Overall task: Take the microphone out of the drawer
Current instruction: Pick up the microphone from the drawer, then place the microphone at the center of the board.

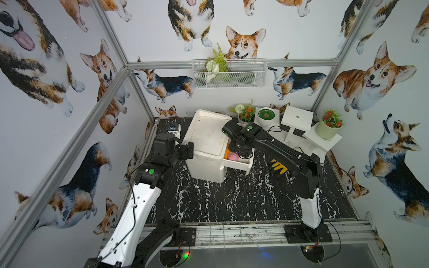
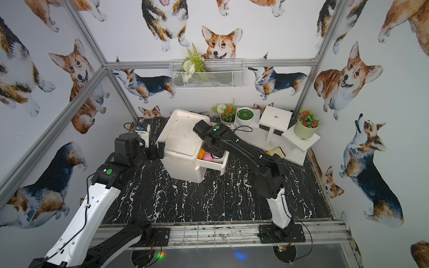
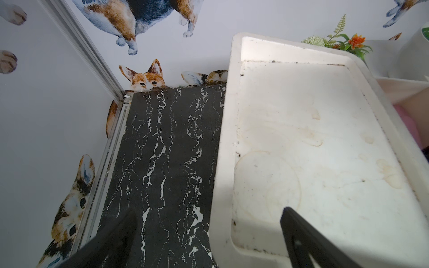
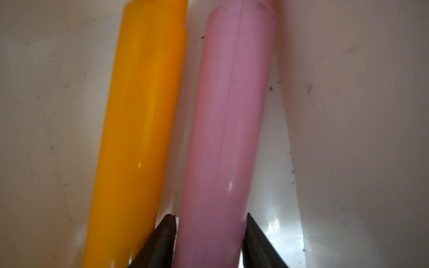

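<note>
The white cabinet (image 1: 206, 137) has its drawer (image 1: 239, 165) pulled out toward the right. Inside lie a pink microphone (image 4: 227, 120) and an orange cylinder (image 4: 139, 130), side by side. In both top views the pink head (image 1: 232, 157) (image 2: 207, 157) shows beside the orange piece (image 1: 227, 152). My right gripper (image 4: 210, 217) reaches down into the drawer, one finger pressed on each side of the pink handle. My left gripper (image 3: 209, 212) is open, straddling the cabinet's left rim (image 3: 222, 162), holding nothing.
A yellow object (image 1: 278, 167) lies under the right arm. White stands (image 1: 297, 118) with plant pots (image 1: 327, 130) fill the back right. A wire basket (image 1: 229, 74) hangs on the back wall. A small device (image 1: 173, 128) sits at the back left.
</note>
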Available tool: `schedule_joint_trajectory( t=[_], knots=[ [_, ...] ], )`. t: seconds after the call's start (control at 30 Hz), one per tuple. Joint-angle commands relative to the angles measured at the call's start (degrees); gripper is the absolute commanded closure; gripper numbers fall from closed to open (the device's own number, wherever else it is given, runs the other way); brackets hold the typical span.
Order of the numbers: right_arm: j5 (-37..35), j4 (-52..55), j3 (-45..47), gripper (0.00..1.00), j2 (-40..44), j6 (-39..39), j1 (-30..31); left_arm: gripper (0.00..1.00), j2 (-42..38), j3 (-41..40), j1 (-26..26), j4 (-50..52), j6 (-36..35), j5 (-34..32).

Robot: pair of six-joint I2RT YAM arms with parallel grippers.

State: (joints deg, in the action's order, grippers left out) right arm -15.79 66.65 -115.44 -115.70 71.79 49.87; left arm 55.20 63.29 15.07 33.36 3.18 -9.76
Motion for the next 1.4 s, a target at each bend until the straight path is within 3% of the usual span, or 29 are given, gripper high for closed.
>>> schedule_joint_trajectory(
  t=[0.0,0.27,0.6,0.97,1.13,1.37],
  knots=[
    [-0.88,-0.41,0.95,0.64,0.98,-0.75,0.14,0.00,-0.31,-0.29,0.04,-1.61,-0.63,-0.81],
    [-4.54,-0.17,-1.83,0.76,2.66,-3.19,0.83,0.00,-0.48,-0.36,0.00,-1.59,-0.81,-1.36],
    [-8.34,-0.29,-6.27,0.79,4.48,-7.78,1.68,0.00,0.28,1.18,0.00,0.13,-0.66,-1.45],
    [-15.15,-0.71,-7.19,0.81,10.84,-19.80,1.73,0.00,3.15,9.80,0.05,8.12,0.93,1.17],
    [-14.00,-4.49,0.76,0.80,17.90,-25.80,0.50,0.00,3.86,13.60,0.04,12.55,3.53,4.53],
    [-5.87,-15.73,24.45,0.81,35.50,-27.72,-7.02,0.00,3.40,15.73,0.05,17.53,6.61,8.81]
  ],
)
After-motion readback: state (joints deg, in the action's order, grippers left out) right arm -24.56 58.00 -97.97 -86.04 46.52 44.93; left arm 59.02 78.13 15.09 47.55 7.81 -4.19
